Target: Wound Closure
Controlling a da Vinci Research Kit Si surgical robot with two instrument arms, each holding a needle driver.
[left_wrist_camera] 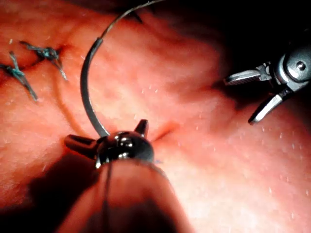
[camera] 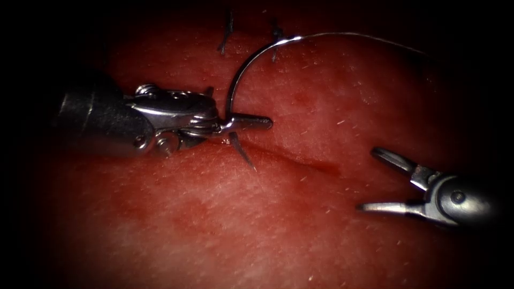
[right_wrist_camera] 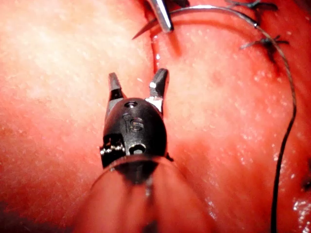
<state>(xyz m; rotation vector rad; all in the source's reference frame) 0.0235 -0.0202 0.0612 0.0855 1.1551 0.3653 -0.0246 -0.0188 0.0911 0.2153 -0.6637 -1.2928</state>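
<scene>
Two end effectors: left (camera: 251, 123) gapes around the stiff, slippery needle (camera: 235, 88) near its point, above the cut (camera: 300, 160); right (camera: 375, 179) gapes empty.

Right claw (right_wrist_camera: 137, 83) agape, empty

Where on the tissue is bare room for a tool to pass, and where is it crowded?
Bare: the tissue below the cut, between both tools. Crowded: at the cut, where the left tool gapes around the needle near its point, and above, by the thread and stitches. The right tool holds nothing.
</scene>
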